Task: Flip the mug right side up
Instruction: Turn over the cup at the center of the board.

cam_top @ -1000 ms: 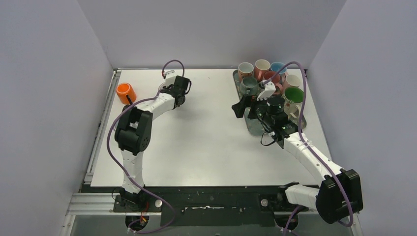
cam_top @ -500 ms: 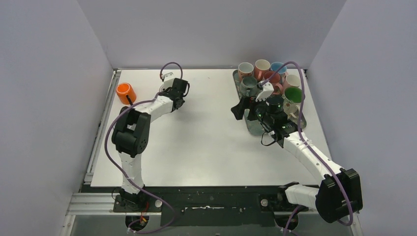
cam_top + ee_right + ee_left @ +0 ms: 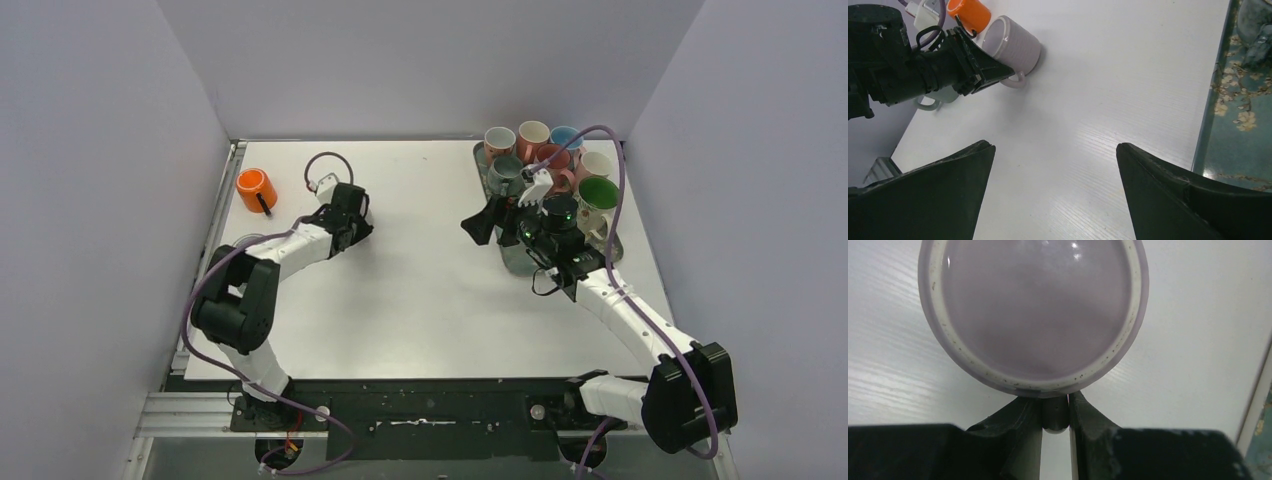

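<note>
The lilac mug (image 3: 1033,315) stood bottom-up on the white table (image 3: 430,300), left of the middle. Its unglazed foot ring faced the left wrist camera and its ribbed wall showed in the right wrist view (image 3: 1013,45). From above, the left arm's wrist covered it, so little of it could be made out there.

The left gripper (image 3: 1054,407) was closed tight on the mug's handle (image 3: 1054,416), which sat pinched between the two fingers just below the mug's body. The handle pointed back toward the arm.

Close around it:
- An orange mug (image 3: 255,188) with a dark handle stood near the table's left edge, just beyond the lilac mug as the right wrist camera saw it (image 3: 968,12). The two looked close but apart.
- A pale grey-green mug (image 3: 940,96) lay partly hidden under the left arm, and only its handle showed clearly.

Across the table, well away from the lilac mug, the right gripper (image 3: 1055,146) hung above the bare tabletop. Its fingers were spread wide and held nothing. It was next to the near left corner of a teal patterned tray (image 3: 1228,115). That tray sat along the right side and carried a cluster of upright mugs (image 3: 545,155) in pink, cream, blue, red, white, grey and green.
</note>
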Motion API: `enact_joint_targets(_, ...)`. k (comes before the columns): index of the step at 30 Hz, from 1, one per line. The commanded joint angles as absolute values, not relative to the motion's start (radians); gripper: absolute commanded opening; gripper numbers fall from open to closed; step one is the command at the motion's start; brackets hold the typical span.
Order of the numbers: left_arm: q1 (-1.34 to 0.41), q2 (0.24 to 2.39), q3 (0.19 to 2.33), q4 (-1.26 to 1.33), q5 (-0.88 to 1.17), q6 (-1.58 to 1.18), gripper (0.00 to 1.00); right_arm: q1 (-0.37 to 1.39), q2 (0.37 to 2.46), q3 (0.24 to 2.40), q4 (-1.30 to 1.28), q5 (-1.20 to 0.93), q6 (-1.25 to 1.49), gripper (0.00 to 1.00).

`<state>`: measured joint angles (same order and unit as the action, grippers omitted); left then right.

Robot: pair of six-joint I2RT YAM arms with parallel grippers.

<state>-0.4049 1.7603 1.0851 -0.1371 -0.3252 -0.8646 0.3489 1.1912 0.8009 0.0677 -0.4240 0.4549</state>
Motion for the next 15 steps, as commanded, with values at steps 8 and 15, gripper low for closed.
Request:
enact_joint_targets(8, -0.403, 1.567, 0.940, 0.058, -0.142, -0.944, 0.00, 0.393, 1.271, 0.718, 0.357, -0.533, 0.718, 0.91)
enact_joint_targets(15, -0.405, 1.492, 0.859, 0.216, -0.015, -0.937, 0.00, 0.425, 1.345, 0.704, 0.482, -0.573, 0.812, 0.84)
